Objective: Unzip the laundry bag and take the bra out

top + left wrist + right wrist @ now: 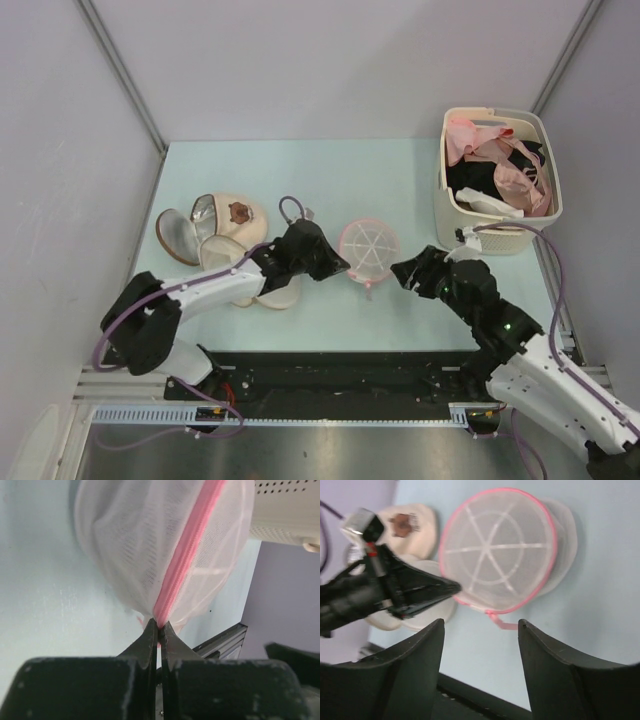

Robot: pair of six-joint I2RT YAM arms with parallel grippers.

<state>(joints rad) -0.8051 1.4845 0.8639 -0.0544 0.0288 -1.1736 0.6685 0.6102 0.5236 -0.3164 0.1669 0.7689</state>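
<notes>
Top view: laundry bag (369,250) is held up over tabletop (330,170), slotted basket (480,228) to its right, cream padded cups (225,225) to its left.

Left wrist view: left gripper (159,630) is clamped tight on the bag's pink zip rim (185,555).

Right wrist view: right gripper (481,624) is spread wide, holding nothing, near the bag.

The top camera looks down from behind the arms over the whole table (400,180), the left wrist camera faces right, close against the laundry bag (165,545), and the right wrist camera faces left from farther back, all three sharing that bag.
</notes>
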